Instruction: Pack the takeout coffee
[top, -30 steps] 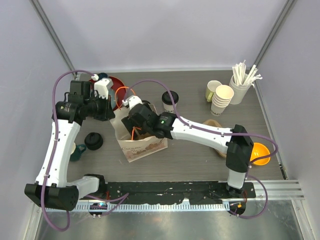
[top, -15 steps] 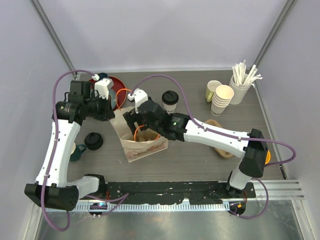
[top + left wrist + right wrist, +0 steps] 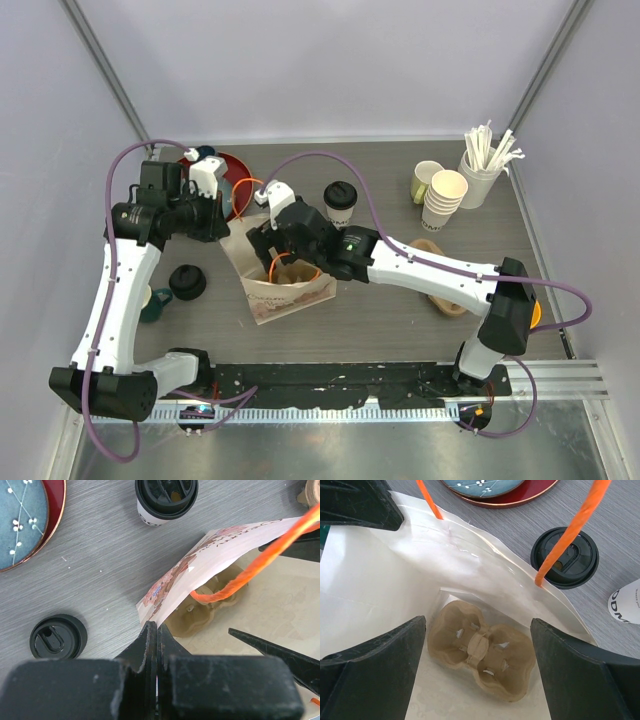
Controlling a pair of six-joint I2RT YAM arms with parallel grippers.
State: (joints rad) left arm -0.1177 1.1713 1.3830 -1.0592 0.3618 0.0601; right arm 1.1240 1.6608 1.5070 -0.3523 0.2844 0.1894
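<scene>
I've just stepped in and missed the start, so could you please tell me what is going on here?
The left tool is shut on the rim of the paper bag, holding it open. The right tool hangs open over the bag's mouth, above a cardboard cup carrier lying at the bottom. The lidded coffee cup stands on the table outside the bag, beyond it, and a loose lid lies to the bag's left, so neither is packed yet.

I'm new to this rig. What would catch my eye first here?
The open paper bag with orange handles mid-table: the left pincer is shut on its rim, the open right pincer hangs over its mouth, and a cardboard cup carrier lies inside. A lidded cup stands behind the bag, and a loose cup lid lies to the bag's left.
</scene>
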